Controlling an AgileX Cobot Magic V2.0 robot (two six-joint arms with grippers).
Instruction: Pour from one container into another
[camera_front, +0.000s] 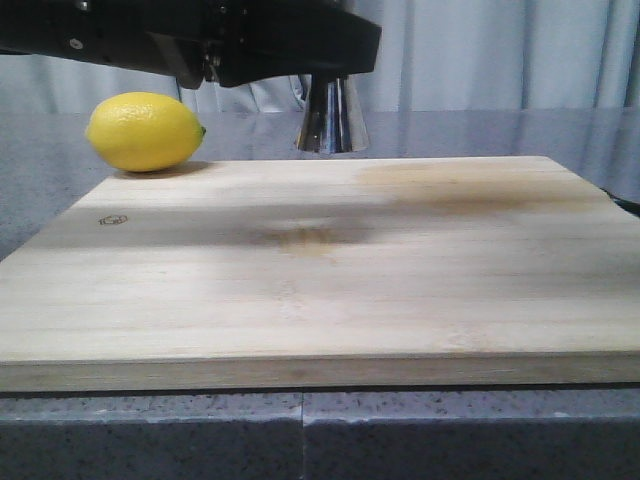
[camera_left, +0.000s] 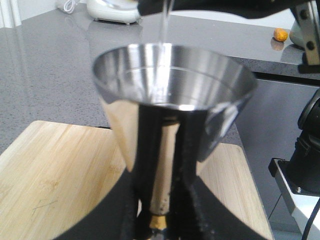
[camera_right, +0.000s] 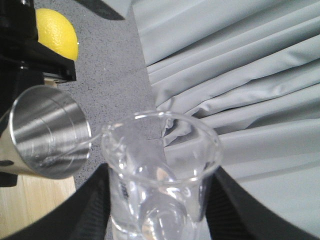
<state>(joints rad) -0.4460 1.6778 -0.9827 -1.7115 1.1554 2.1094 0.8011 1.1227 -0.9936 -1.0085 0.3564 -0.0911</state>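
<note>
- Shiny steel hourglass jigger (camera_left: 172, 95): rigid, slick, light; left claw (camera_left: 162, 200) clamps its narrow waist, cup upright above it.
- Small clear glass beaker (camera_right: 162, 165): fragile, slippery; right claw (camera_right: 160, 210) grips its sides, tilted, pouring a thin stream into the jigger.

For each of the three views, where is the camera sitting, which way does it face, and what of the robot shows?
Front view: low at the table edge, facing forward across the cutting board toward the curtain; a dark arm crosses the top, above the lemon.
Left wrist view: on the left arm, looking along the left gripper at the jigger it holds.
Right wrist view: on the right arm, looking over the right gripper holding the tilted beaker.
Shared: all three views show the jigger; front and right wrist share the lemon.
</note>
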